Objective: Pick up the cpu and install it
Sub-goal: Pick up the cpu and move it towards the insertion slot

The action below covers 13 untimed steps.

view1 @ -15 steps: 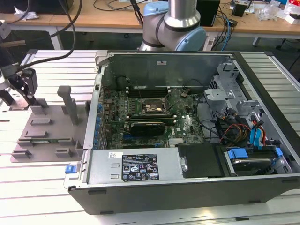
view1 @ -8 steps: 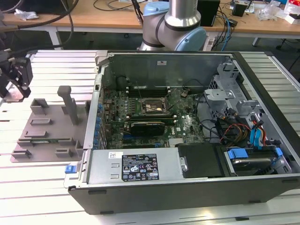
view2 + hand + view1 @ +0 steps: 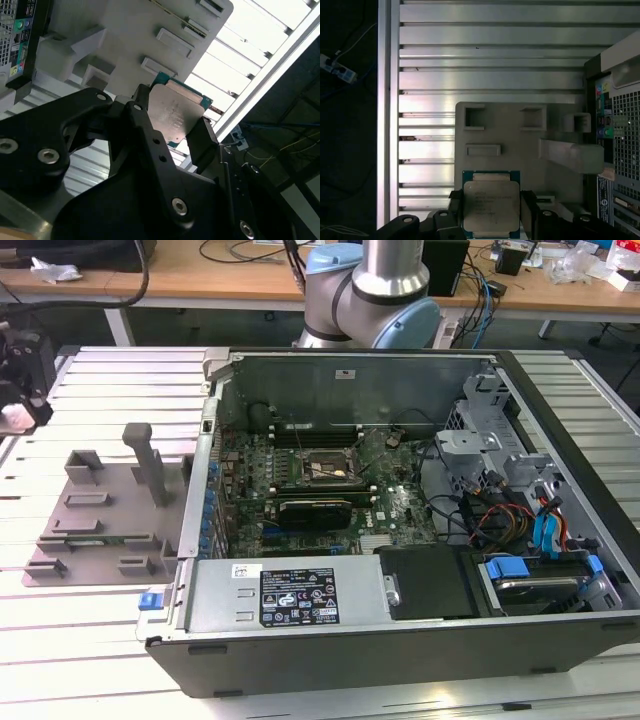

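- The slatted counter (image 3: 490,50) carried the grey tray (image 3: 520,150), and the open computer case (image 3: 400,570) stood just beside the tray.
- The pincer (image 3: 174,122) hung above the tray, clenched on the cpu (image 3: 491,197) by two opposite edges, probably to spare its flat faces.
- The cpu was held clear of the tray, metal plate towards both wrist cameras, not yet installed.

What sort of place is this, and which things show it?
Probably a robotics lab workbench: a robot arm stands behind an open computer case on a slatted metal table, its pincer holds the cpu, and cable-strewn desks line the back.
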Each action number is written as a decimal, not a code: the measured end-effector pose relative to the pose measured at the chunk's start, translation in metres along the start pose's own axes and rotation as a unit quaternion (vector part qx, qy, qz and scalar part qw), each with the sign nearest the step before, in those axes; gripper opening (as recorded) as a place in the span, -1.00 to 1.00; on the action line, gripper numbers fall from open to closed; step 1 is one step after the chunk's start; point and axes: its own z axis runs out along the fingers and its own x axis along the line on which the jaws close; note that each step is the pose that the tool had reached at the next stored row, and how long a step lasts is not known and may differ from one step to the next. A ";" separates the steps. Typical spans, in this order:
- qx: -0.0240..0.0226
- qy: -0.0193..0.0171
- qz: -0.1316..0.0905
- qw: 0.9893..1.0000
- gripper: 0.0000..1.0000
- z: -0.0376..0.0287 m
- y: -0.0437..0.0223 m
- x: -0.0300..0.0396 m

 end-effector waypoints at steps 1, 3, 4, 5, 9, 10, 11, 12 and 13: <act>0.000 0.000 0.000 1.000 0.09 -0.0033 0.0002 -0.0001; 0.000 0.000 0.000 1.000 0.09 -0.0103 0.0005 -0.0001; 0.000 0.000 0.000 1.000 0.09 -0.0163 0.0007 -0.0002; 0.000 0.000 0.000 1.000 0.09 -0.0204 0.0008 -0.0003; 0.000 0.000 0.000 1.000 0.09 -0.0314 0.0012 -0.0004; 0.000 0.000 0.000 1.000 0.09 -0.0351 0.0014 -0.0005; 0.000 0.000 0.000 1.000 0.09 -0.0427 0.0017 -0.0006; 0.000 0.000 0.000 1.000 0.09 -0.0495 0.0020 -0.0007; 0.000 0.000 0.000 1.000 0.09 -0.0542 0.0023 -0.0008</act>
